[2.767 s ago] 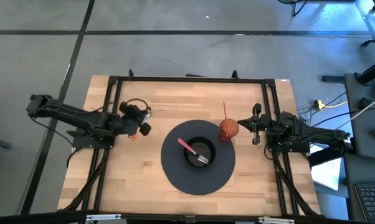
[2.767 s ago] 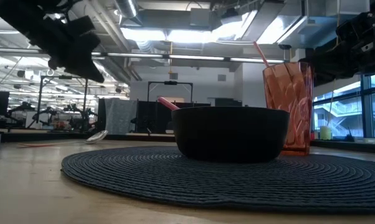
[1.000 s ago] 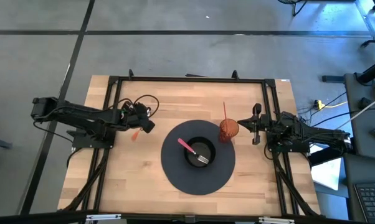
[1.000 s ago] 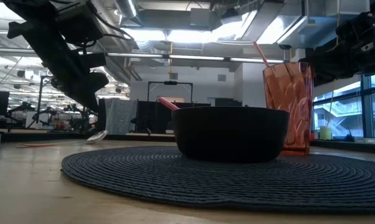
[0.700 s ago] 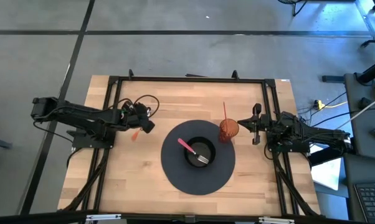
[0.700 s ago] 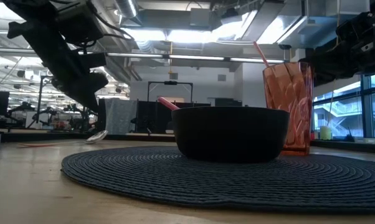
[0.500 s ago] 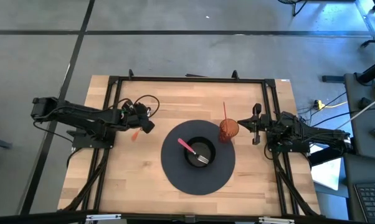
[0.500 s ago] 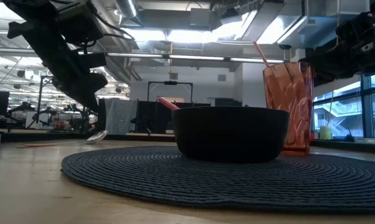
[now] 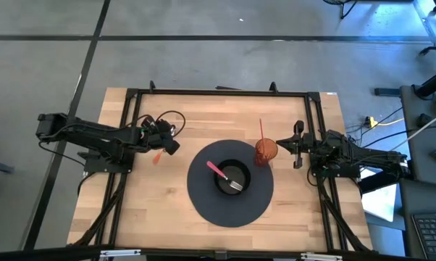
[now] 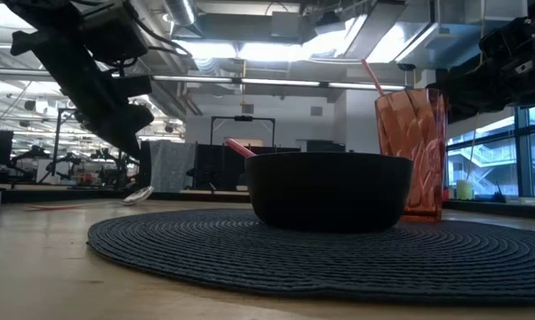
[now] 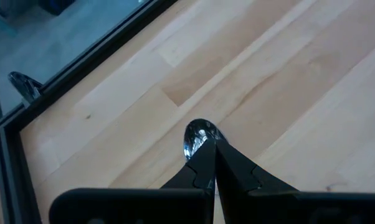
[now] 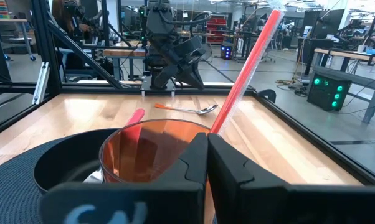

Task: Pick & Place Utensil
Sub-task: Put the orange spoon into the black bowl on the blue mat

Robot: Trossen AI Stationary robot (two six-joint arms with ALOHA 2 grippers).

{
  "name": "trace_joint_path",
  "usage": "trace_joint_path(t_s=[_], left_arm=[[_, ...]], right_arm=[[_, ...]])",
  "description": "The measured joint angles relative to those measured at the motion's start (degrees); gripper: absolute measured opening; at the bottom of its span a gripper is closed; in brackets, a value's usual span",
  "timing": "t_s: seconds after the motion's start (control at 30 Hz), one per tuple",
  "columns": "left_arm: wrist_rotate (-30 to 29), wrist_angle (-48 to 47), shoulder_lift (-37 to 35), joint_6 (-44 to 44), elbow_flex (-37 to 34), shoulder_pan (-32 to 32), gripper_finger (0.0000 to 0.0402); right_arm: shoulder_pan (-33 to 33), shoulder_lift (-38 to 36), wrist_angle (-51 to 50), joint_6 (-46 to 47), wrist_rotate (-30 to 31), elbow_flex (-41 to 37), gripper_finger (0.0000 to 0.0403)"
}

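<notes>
The wooden table (image 9: 167, 210) carries a round dark woven placemat (image 9: 230, 183) at its middle, laid as a place setting, and a black bowl (image 9: 232, 179) sits at the mat's centre with a pink-handled fork (image 9: 225, 176) lying tilted inside it, its tines down in the bowl and its handle leaning on the rim. An orange tumbler (image 9: 266, 151) with a red straw (image 9: 261, 130) stands on the mat's far right edge, just beside the bowl. The right gripper (image 9: 298, 146) waits just beside that tumbler with its fingers pressed together and holding nothing, so it appears to be parked out of the way. The left gripper (image 9: 169, 147) hangs low over the bare wood on the left of the mat, and its wrist view shows its fingers (image 11: 203, 163) closed tip to tip directly above the spoon (image 11: 197, 137), whose shiny bowl pokes out from beyond the tips. The spoon's orange handle (image 9: 157, 155) lies flat on the table, close to the mat but apart from it. The closed tips do not pinch the spoon but merely cover it from view. Since the fork is in the bowl, the spoon is probably the utensil to pick up, and the arm's low, nose-down pose suits a pick from the flat wood.
</notes>
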Motion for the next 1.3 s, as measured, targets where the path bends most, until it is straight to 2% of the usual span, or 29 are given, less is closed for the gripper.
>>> trace_joint_path(t_s=[0.5, 0.83, 1.03, 1.3], left_arm=[[-0.97, -0.05, 0.00, 0.50, -0.02, 0.00, 0.0004], [-0.53, -0.07, 0.00, -2.59, -0.02, -0.26, 0.0004], [12.26, -0.51, 0.29, -9.08, -0.04, -0.66, 0.0004], [13.27, -3.67, 5.00, -13.58, -0.09, -2.86, 0.0004]], right_arm=[[-0.01, 0.01, -0.01, -0.24, -0.01, 0.00, 0.0011], [0.00, 0.02, 0.00, -0.63, 0.00, 0.00, 0.0011], [-0.01, 0.01, 0.03, 0.02, -0.45, 0.00, 0.0011], [-0.02, 0.01, 0.09, 0.31, -0.49, 0.00, 0.0011]])
